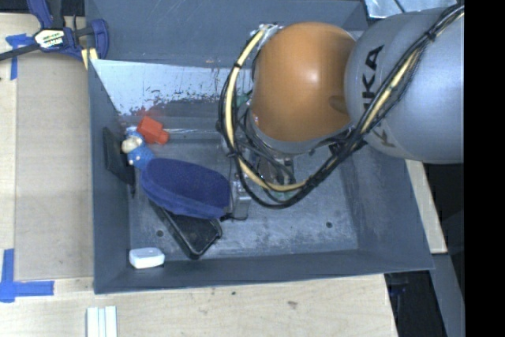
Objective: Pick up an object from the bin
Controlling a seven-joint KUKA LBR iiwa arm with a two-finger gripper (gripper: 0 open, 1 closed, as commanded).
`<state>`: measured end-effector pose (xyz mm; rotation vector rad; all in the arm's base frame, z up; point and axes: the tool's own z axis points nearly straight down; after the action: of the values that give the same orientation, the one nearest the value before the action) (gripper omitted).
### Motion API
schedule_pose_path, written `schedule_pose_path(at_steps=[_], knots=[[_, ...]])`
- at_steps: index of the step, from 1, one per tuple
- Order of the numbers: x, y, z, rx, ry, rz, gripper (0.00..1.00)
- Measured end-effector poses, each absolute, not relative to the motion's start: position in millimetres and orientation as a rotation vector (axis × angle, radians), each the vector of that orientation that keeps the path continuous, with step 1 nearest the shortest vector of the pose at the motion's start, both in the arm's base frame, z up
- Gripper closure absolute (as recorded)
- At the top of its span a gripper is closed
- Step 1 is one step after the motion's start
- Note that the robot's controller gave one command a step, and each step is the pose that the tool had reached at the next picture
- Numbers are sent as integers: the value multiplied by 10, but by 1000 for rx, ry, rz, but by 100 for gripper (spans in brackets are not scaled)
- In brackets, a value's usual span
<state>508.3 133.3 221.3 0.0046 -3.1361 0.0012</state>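
One soft, rounded blue pouch (pixel 183 185)

The arm's orange cover (pixel 304 83) hangs over the bin (pixel 331 229), near a blue pouch (pixel 183 185).

The orange dome-shaped wrist cover (pixel 304 83) and its looped cables hide most of the gripper (pixel 240 201) — just a grey metal stub shows at the dome's 7 o'clock edge. The rounded dark-blue soft object (pixel 183 185) covers the upper end of the flat black rectangular device (pixel 195 234) at its 6 o'clock. The little blue-and-cream figure (pixel 132 145) at its 10 o'clock is too small to identify.
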Motion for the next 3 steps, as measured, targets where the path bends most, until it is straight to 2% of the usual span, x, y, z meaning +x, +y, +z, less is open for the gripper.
schedule_pose_path(at_steps=[1, 2, 3], knots=[[5413, 992, 2265, -63, -3147, 0, 0], [5344, 1314, 1003, 13, -3145, 5, 0], [5652, 1764, 1243, -91, -3148, -3, 0]])
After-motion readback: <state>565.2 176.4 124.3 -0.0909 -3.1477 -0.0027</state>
